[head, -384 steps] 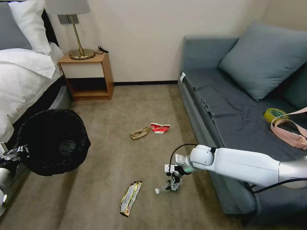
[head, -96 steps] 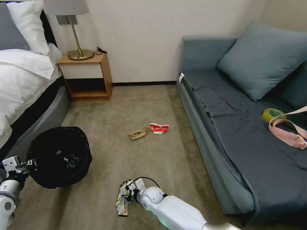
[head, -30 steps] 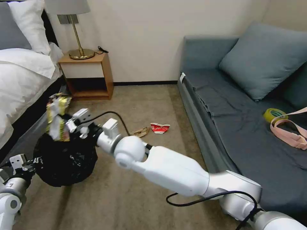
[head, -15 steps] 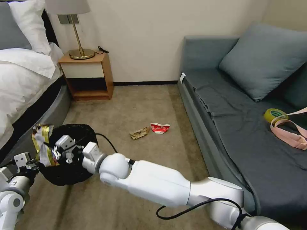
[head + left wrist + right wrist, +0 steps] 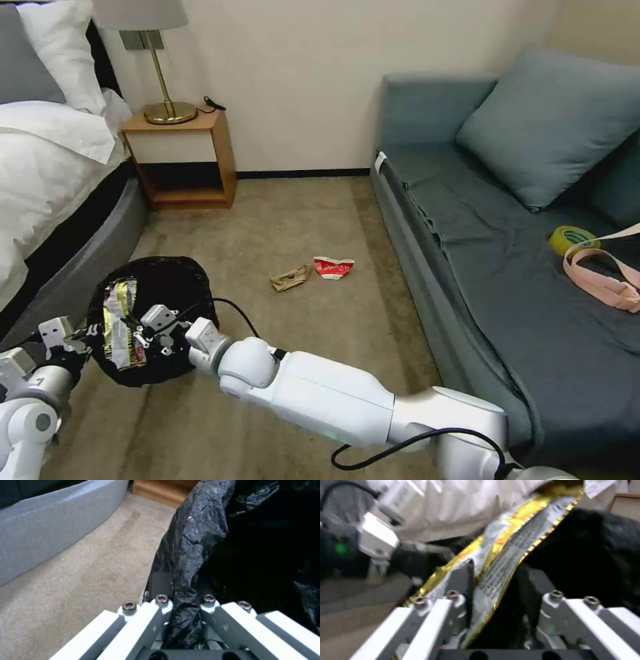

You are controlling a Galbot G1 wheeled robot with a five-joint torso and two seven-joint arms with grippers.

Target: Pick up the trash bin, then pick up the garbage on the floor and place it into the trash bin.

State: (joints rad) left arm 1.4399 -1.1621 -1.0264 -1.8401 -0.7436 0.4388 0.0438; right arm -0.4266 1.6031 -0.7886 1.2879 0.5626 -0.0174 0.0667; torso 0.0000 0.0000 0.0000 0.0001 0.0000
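The left gripper (image 5: pixel 185 620) has its fingers closed on the black-bagged rim of the bin (image 5: pixel 173 293), holding it above the carpet beside the bed (image 5: pixel 47 167). The right gripper (image 5: pixel 137 330) reaches over the bin's mouth; its fingers stand partly open (the right wrist view shows a gap on one side) with the gold wrapper (image 5: pixel 120 323) between them. The brown paper (image 5: pixel 291 277) and red carton (image 5: pixel 333 267) lie on the floor (image 5: pixel 280 213) near the sofa (image 5: pixel 467 253).

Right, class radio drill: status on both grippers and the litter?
Left gripper clamped on trash bin rim. Right gripper over bin, open, wrapper between fingers. Brown paper, carton on floor.
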